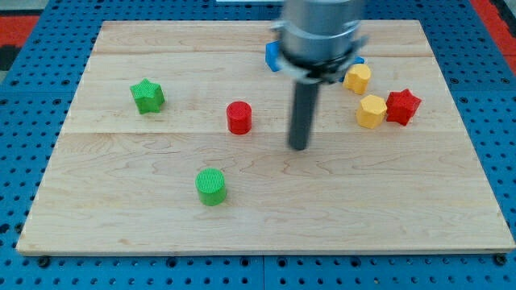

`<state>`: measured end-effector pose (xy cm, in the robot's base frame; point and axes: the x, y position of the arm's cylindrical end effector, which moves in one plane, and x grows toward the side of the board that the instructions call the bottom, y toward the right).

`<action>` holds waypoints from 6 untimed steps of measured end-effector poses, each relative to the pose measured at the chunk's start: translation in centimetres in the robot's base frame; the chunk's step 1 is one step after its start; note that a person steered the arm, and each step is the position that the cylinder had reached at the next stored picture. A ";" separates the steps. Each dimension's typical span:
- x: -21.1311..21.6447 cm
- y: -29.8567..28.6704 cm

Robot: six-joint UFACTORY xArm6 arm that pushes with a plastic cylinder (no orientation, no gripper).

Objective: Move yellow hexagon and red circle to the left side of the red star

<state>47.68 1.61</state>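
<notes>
A red star (402, 106) lies at the view's right on the wooden board. A yellow hexagon (372, 111) touches its left side. A second yellow block (357, 79) lies just above and to the left of that hexagon. A red circle (239, 118) stands near the board's middle, far left of the star. My tip (299, 147) moves low over the board to the right of the red circle and left of the yellow hexagon, touching neither.
A green star (147, 96) lies at the view's left. A green circle (211, 187) stands lower, left of centre. A blue block (273, 55) shows partly behind the arm at the top. The board's edge (266, 253) borders blue pegboard.
</notes>
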 end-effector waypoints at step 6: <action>0.6 4.3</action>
